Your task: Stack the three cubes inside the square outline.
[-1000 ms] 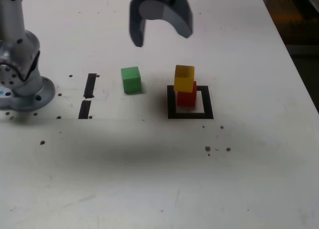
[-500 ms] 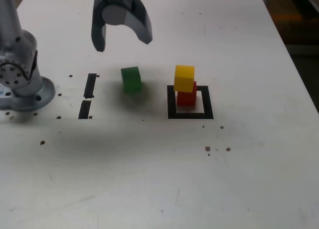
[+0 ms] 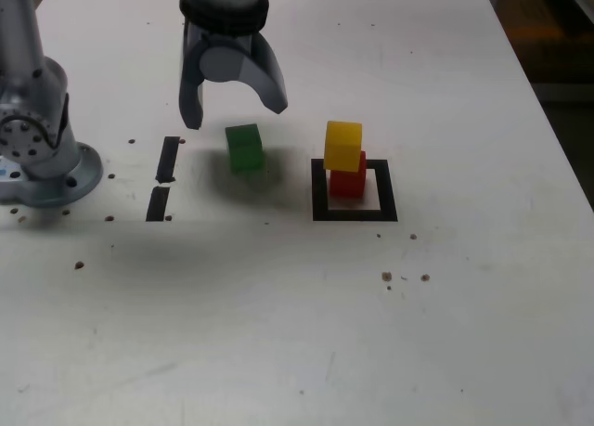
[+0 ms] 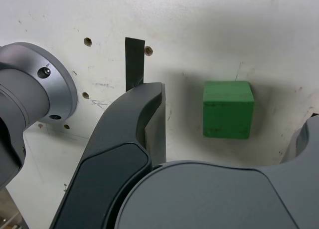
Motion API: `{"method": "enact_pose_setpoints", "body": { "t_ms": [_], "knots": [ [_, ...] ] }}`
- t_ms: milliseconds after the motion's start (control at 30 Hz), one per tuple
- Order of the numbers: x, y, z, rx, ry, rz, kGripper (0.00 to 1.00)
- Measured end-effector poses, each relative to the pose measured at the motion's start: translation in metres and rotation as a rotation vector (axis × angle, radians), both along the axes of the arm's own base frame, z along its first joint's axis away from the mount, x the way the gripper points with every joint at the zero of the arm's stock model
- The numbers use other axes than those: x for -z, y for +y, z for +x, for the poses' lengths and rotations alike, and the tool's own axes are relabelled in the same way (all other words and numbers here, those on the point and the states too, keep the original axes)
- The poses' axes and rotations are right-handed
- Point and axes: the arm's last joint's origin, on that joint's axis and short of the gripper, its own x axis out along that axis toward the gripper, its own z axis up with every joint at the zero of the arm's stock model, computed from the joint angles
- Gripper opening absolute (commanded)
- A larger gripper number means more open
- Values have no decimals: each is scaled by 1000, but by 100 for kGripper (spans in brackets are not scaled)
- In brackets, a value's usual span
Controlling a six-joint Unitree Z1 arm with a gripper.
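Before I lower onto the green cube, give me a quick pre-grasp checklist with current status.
1. Gripper open and empty: ok.
2. Green cube free on the table, nothing touching it: ok.
3. Cube between the fingers in the wrist view: ok.
4. Gripper down at cube height: not ok, it hangs above.
5. Yellow cube on red cube inside the square outline: ok, though the yellow sits offset.
6. Exact fingertip clearance: cannot tell.

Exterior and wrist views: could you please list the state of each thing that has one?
Gripper: open, empty, above the green cube.
Green cube: flat on the table, outside the outline, ungrasped.
Yellow cube: stacked on the red cube.
Red cube: inside the outline.
Outline: holds two cubes.
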Motion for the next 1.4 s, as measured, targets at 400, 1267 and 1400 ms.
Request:
{"method": "enact_pose_setpoints", "body": {
  "t_ms": [400, 1267, 1400],
  "knots": [
    [18, 10, 12, -12, 18, -13, 99],
    [43, 17, 25, 7, 33, -68, 76],
    [45, 17, 25, 5, 31, -81, 64]
  ]
}}
